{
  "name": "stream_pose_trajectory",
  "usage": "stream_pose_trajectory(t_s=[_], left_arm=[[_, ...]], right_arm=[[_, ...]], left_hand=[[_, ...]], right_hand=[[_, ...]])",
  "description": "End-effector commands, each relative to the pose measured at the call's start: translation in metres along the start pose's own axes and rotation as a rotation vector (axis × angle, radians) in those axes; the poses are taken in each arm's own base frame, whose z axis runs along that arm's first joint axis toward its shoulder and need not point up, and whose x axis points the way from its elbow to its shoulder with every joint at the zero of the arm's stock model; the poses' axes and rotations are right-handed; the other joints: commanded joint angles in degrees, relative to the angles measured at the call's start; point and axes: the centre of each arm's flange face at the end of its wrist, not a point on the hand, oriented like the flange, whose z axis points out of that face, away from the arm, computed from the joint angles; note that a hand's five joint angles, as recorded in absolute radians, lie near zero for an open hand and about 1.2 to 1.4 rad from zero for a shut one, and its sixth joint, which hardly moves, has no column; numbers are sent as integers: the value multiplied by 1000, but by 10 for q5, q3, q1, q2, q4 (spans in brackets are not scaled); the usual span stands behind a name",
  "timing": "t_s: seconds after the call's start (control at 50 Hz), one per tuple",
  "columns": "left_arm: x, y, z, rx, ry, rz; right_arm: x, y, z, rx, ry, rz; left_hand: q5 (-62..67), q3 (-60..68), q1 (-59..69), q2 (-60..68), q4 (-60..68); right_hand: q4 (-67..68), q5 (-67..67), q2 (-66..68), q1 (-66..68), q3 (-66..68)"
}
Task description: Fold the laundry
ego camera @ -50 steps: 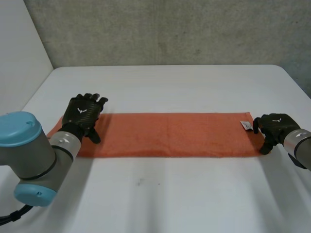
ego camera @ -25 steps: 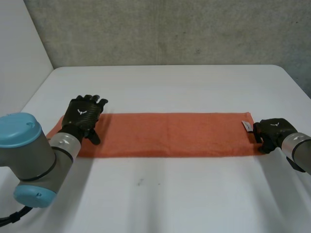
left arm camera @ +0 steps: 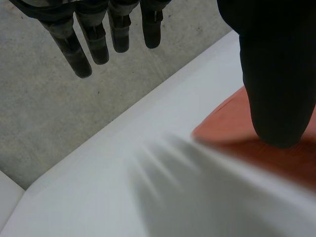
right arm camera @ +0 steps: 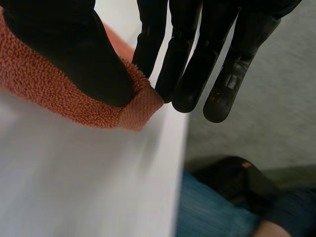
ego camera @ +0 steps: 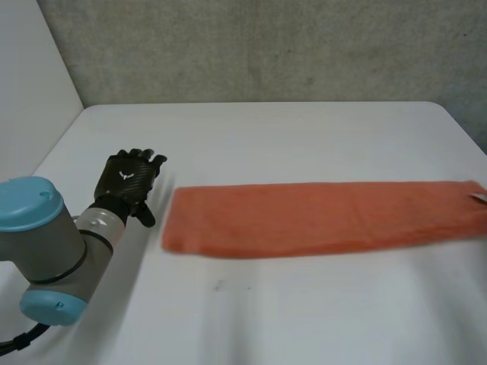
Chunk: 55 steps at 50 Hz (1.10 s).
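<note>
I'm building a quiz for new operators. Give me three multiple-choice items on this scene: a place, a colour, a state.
1. Left hand is where, by the towel? A on its middle; B beside its end; C under it.
2. Towel colour? A orange; B blue; C green.
3. Right hand? A open; B shut, empty; C pinching a towel corner.
B: the hand lies clear of the towel's end. A: it is plainly orange. C: the thumb presses the corner against the fingers.

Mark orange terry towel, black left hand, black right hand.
orange terry towel (ego camera: 323, 217): head view, middle of cloth.
left hand (ego camera: 124, 177): head view, back of hand.
right hand (right arm camera: 64, 49): right wrist view, thumb.
</note>
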Motion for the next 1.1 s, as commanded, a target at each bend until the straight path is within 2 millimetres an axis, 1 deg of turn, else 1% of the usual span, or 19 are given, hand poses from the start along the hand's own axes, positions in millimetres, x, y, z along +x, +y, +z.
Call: stream_pose_trajectory(t_s=[0.02,0.12,0.2,0.24,0.3,0.44,0.48,0.52,0.6,0.64,0.66,0.68,0.76,0.8,0.82,0.86,0.92,0.96,1.1], left_arm=[[0,0,0,1,0,0],[-2,-4,-1,11,-5,1],[-3,-6,-1,16,-9,0],[-3,-7,-1,20,-11,-3],[-3,-7,-1,20,-11,-4],[-5,-7,-1,18,-21,-4],[-5,-7,-1,16,-27,-6],[-6,-7,-1,13,-34,-8],[-7,-7,-1,13,-36,-9],[-7,-7,-1,14,-36,-9],[-7,-8,-1,16,-37,-9],[-7,-7,-1,14,-36,-9],[-4,-8,-2,17,-27,-8],[-3,-8,-2,18,-26,-8],[-3,-8,-2,18,-26,-8],[0,-11,-3,25,-14,-8],[6,-15,-5,40,6,-6],[11,-19,-6,53,18,-2],[32,-38,-10,107,75,8]], right_arm=[[3,-24,-3,80,22,14],[-46,-86,-39,292,-88,38],[-112,-138,-88,512,-250,17],[-123,-146,-97,551,-276,11],[-177,-176,-151,730,-411,-24],[-300,-164,-227,928,-732,-135],[-312,-160,-234,942,-764,-148],[-350,-138,-252,966,-852,-212],[-377,-114,-261,958,-895,-296],[-381,-110,-261,954,-888,-317],[-381,-109,-260,952,-881,-324],[-378,-110,-259,945,-862,-323],[-357,-122,-251,896,-762,-291],[-350,-126,-251,888,-740,-282],[-324,-136,-249,851,-683,-241],[-314,-138,-244,828,-666,-223],[-265,-139,-221,702,-627,-73],[-257,-137,-217,675,-625,-37],[-214,-90,-179,422,-626,157]], left_hand=[[-25,-19,-12,-14,-16],[-25,-19,-12,-14,-16],[-25,-19,-12,-14,-16],[-25,-19,-12,-14,-16],[-25,-19,-12,-14,-16],[-25,-19,-12,-14,-16],[-25,-19,-13,-14,-16],[-25,-19,-13,-14,-16],[-25,-19,-13,-14,-16],[-25,-19,-13,-14,-16],[-25,-19,-13,-14,-16],[-25,-19,-13,-14,-16],[-25,-19,-13,-14,-16],[-25,-19,-13,-14,-16],[-25,-19,-13,-14,-16],[-25,-19,-13,-14,-16],[-25,-19,-13,-14,-16],[-25,-19,-13,-14,-16],[-25,-19,-13,-14,-16]], right_hand=[[119,144,132,256,125],[119,144,132,256,125],[119,144,132,256,125],[119,144,132,256,125],[119,144,132,256,125],[119,144,132,256,125],[119,144,132,256,125],[119,144,132,256,125],[119,144,132,256,125],[119,144,132,256,125],[-2,23,11,135,4],[-288,-263,-275,-151,-282],[-581,-556,-568,-444,-575],[-581,-556,-568,-444,-575],[-581,-556,-568,-444,-575],[-581,-556,-568,-444,-575],[-581,-556,-568,-444,-575],[-581,-556,-568,-444,-575],[-581,-556,-568,-444,-575]])
